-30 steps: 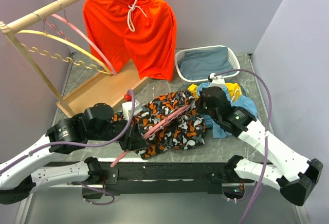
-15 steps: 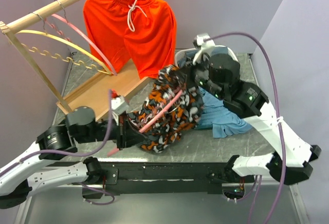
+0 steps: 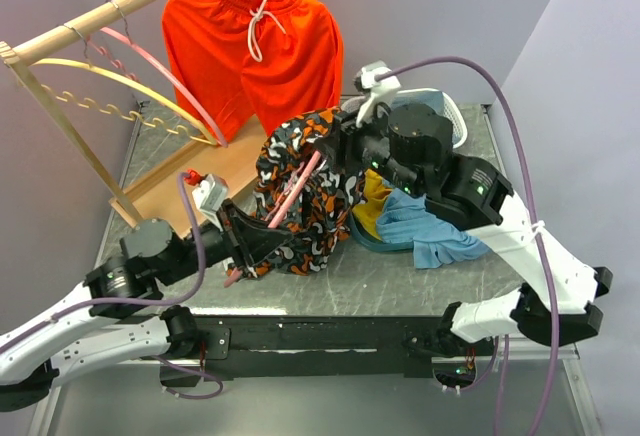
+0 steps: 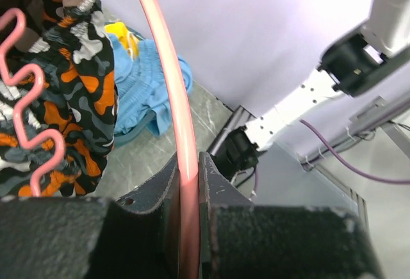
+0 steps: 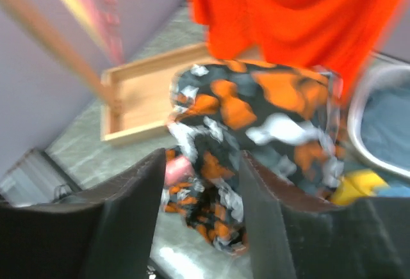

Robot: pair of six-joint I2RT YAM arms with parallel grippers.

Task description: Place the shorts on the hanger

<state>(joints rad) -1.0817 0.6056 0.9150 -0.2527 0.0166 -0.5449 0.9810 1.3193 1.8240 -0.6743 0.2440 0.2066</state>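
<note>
The camouflage-print shorts hang bunched over the pink hanger, which slants up from the table's front. My left gripper is shut on the hanger's lower arm; the wavy bar and the shorts show to its left. My right gripper hovers at the top of the shorts with its jaws apart. In the right wrist view the shorts hang just beyond the open right gripper, and a bit of pink hanger shows by the left finger.
Plain orange shorts hang on the wooden rack, beside a yellow hanger and another pink one. The rack's wooden base lies behind the shorts. A white basket and blue cloth sit right.
My right arm lifted the shorts up and back-left over the hanger, then opened its jaws. The left gripper tilted the hanger more upright, still holding it.
</note>
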